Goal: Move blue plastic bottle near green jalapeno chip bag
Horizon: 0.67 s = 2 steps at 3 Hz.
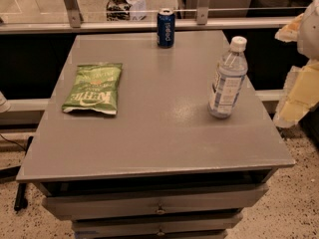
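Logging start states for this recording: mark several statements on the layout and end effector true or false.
The blue plastic bottle stands upright on the right side of the table. True.
The green jalapeno chip bag touches the bottle. False: it lies apart, on the left.
The soda can lies tipped over. False: it stands upright at the far edge.
The end effector is right of the bottle, clear of it. True.

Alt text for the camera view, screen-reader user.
A blue plastic bottle stands upright on the right of a grey table, far from the green jalapeno chip bag lying flat on the left. A dark blue soda can stands at the far edge; the gripper hangs beyond the table's right edge, apart from the bottle.
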Each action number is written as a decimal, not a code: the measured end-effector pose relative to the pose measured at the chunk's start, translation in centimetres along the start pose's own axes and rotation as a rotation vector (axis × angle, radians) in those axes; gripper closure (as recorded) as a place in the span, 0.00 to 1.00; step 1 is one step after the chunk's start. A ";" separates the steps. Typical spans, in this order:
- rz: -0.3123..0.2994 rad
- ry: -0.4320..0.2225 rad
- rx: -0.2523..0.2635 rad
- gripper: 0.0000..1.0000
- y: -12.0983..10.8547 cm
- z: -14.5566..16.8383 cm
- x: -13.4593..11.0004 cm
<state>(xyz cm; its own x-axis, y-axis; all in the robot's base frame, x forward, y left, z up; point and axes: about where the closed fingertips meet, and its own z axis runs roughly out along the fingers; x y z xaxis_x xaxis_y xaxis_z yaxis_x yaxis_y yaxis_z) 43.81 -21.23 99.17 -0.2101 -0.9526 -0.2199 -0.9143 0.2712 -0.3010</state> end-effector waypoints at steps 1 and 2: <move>0.000 -0.001 0.002 0.00 0.0 0.0 0.0; 0.033 -0.060 0.023 0.00 -0.6 1.0 -0.6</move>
<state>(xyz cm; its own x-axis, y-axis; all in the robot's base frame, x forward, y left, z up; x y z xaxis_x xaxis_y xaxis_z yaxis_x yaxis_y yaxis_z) 44.83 -20.69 98.54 -0.2181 -0.9335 -0.2847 -0.8987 0.3058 -0.3143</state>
